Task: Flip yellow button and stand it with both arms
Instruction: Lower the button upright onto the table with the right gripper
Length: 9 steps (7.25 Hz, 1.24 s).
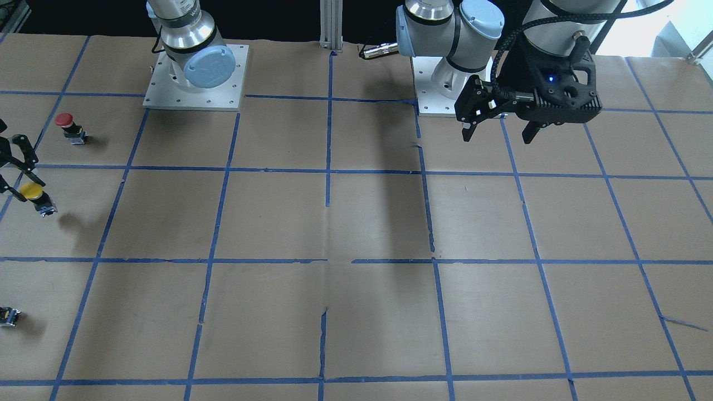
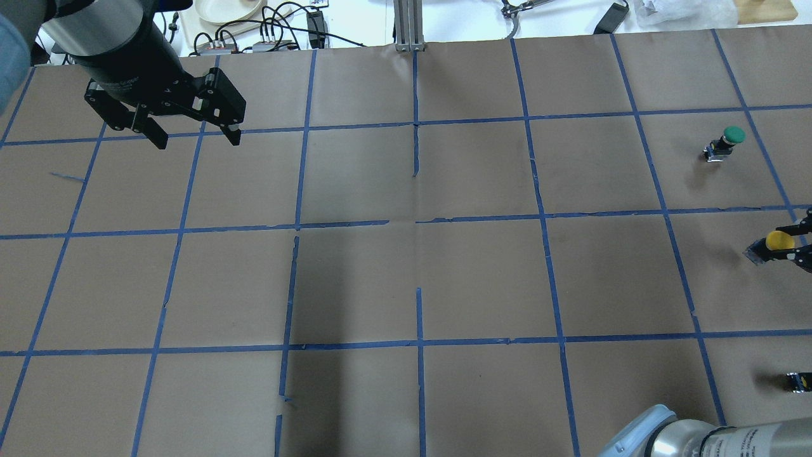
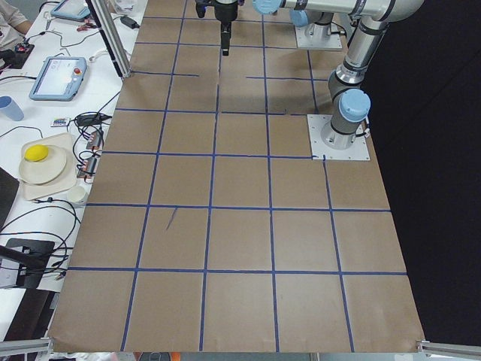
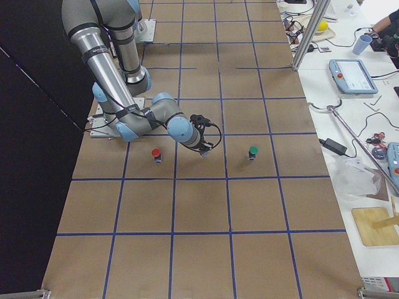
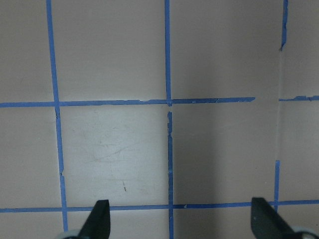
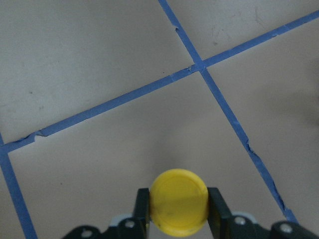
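Observation:
The yellow button (image 6: 178, 207) has its round yellow cap between the two fingers of my right gripper (image 6: 179, 219), which is shut on it. In the front-facing view the button (image 1: 33, 194) hangs tilted at the table's left edge, cap up and grey body (image 1: 48, 209) down to the right. Its shadow lies apart from it, so it seems held slightly above the paper. In the overhead view it (image 2: 779, 241) is at the far right edge. My left gripper (image 1: 498, 131) is open and empty, high above the table near its own base, also in the overhead view (image 2: 193, 136).
A red-capped button (image 1: 67, 125) stands beyond the yellow one. A green-capped button (image 2: 729, 139) stands on its other side. Only its small dark body shows at the left edge of the front-facing view. The table is brown paper with a blue tape grid (image 1: 328, 170).

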Each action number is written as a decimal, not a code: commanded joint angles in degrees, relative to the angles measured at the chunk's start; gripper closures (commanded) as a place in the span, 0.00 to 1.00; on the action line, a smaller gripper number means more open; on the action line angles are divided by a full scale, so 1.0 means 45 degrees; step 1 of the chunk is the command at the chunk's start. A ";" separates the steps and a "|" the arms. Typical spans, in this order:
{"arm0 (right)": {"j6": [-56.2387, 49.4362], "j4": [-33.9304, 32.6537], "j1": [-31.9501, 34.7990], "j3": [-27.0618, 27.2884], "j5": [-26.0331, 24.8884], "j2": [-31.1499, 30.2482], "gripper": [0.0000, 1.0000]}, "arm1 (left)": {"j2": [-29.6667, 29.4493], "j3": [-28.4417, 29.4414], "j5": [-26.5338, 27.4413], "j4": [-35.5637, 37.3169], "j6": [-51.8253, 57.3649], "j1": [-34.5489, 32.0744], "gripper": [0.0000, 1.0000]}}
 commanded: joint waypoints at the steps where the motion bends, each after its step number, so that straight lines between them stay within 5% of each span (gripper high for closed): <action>1: -0.0061 0.0128 0.0000 -0.0403 -0.0015 0.0877 0.85 | -0.0067 -0.0003 0.0005 0.0003 -0.0045 0.0000 0.00; 2: -0.0061 0.0167 0.0000 -0.0560 -0.0034 0.1056 0.83 | -0.0048 -0.0003 0.0024 0.0003 -0.0065 0.0000 0.00; 3: -0.0061 0.0167 0.0000 -0.0581 -0.0073 0.1038 0.59 | -0.0048 0.0055 0.0024 0.0003 -0.0065 0.0000 0.00; 4: 0.0132 0.0187 0.0019 -0.0543 0.0023 0.0960 0.09 | -0.0068 0.0056 0.0024 0.0003 -0.0065 0.0000 0.00; 7: 0.1045 0.1200 0.0019 -0.0640 -0.0171 0.0843 0.01 | -0.0048 0.0017 0.0024 0.0003 -0.0084 0.0000 0.00; 9: 0.4388 0.1783 0.0523 -0.0601 -0.0619 -0.0555 0.00 | -0.0048 0.0133 0.0044 -0.0016 -0.0084 0.0000 0.00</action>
